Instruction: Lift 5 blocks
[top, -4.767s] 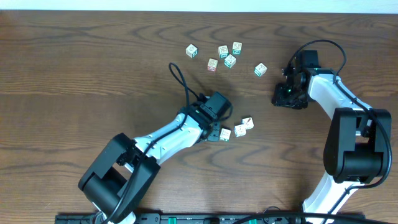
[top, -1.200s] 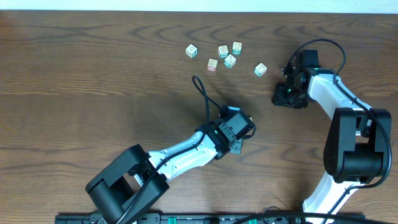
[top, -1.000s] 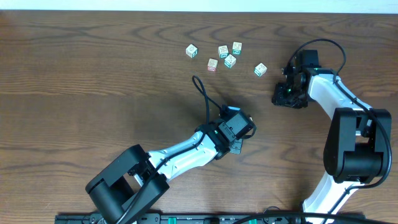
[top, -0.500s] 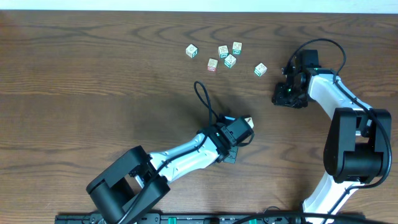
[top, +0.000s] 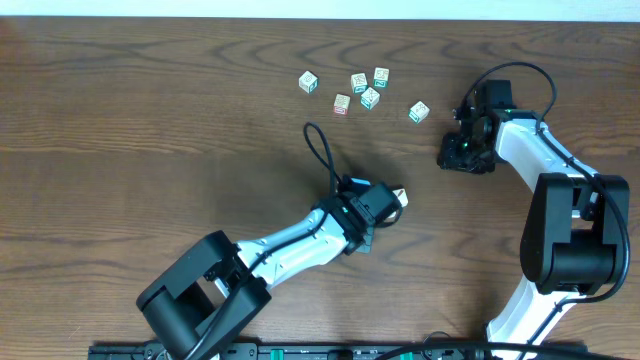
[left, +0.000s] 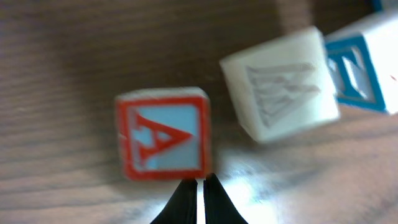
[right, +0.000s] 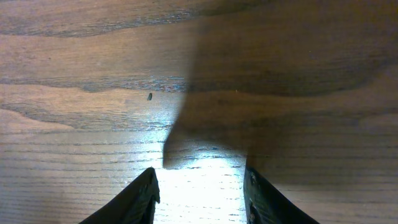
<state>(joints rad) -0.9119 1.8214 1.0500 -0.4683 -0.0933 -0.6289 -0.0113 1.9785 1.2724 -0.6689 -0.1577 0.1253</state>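
Observation:
In the left wrist view three blocks lie on the wood: one with a red "A" face (left: 163, 132), a cream one with a grey "W" (left: 281, 84) and one with a blue "T" (left: 364, 62). My left gripper (left: 200, 183) is shut and empty, its tips just in front of the "A" block. From overhead, the left arm's head (top: 370, 203) covers this group; only one block (top: 398, 195) peeks out at its right. Several more blocks (top: 358, 90) sit at the table's far side. My right gripper (right: 199, 186) stands open over bare wood.
The right arm (top: 520, 140) rests at the right, with a single block (top: 418, 112) just left of its gripper (top: 465, 153). A black cable loop (top: 320, 150) rises behind the left wrist. The wooden table (top: 150, 150) stretches wide to the left.
The left gripper has closed fully with nothing in it and its head has shifted slightly left, uncovering one block at its right. The right arm has not moved.

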